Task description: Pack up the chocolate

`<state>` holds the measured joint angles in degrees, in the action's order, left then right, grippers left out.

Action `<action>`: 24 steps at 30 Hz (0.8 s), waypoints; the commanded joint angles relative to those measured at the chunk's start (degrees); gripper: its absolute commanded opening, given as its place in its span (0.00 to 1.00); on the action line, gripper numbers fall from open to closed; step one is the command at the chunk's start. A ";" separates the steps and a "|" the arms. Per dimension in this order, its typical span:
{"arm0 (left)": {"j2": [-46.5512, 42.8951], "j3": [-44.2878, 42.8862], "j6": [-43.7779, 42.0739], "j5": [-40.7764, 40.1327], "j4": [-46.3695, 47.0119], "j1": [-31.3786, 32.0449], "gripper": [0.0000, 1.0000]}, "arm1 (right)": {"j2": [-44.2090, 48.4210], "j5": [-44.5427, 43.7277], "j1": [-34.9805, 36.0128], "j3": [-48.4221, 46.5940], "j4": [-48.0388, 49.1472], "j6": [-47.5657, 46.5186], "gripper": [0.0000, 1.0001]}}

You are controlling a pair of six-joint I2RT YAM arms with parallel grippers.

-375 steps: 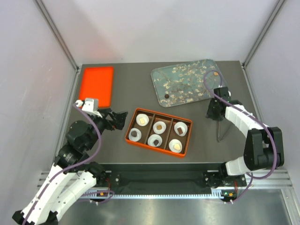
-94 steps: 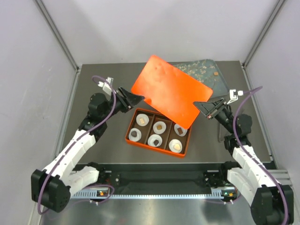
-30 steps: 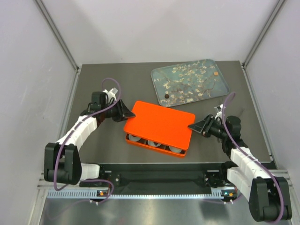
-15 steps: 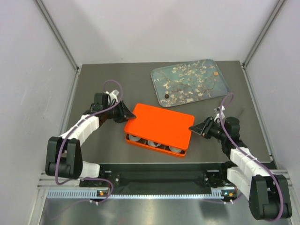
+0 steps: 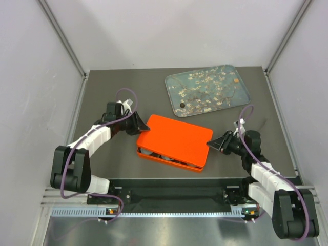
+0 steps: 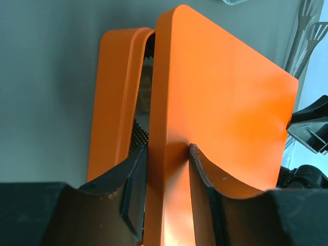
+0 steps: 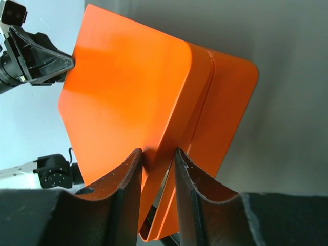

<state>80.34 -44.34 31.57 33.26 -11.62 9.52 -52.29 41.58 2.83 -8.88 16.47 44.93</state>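
At the near middle of the grey surface (image 5: 118, 92) sits an orange box (image 5: 171, 161). Its near wall shows, and the tops of white paper cups (image 5: 147, 150) peep out at its near left corner; what lies in the cups is hidden. An orange lid (image 5: 177, 137) lies over the box but is not seated: the left wrist view shows a gap between its edge and the box rim. The left arm (image 5: 95, 134) reaches in from the left, its jaws closed on the lid's left edge, one finger on top and the other under it. The right arm (image 5: 260, 166) reaches in from the right, its jaws at the middle of the lid's right edge. At the far right of the surface lies a blossom-print tray (image 5: 215, 95), apart from the box. On it rest a dark brown round chocolate (image 5: 182, 105) by its near left corner and an orange square chocolate (image 5: 235, 80) at its far right corner, well apart
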 commanded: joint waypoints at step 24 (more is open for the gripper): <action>-3.26 1.09 -2.74 -12.16 -3.85 1.29 0.47 | -4.13 -0.54 -0.37 -2.45 4.19 -4.76 0.28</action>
<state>78.37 -44.31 30.28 25.30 -14.17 11.31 -55.94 41.58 2.83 -9.13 17.58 42.37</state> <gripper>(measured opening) 0.471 0.283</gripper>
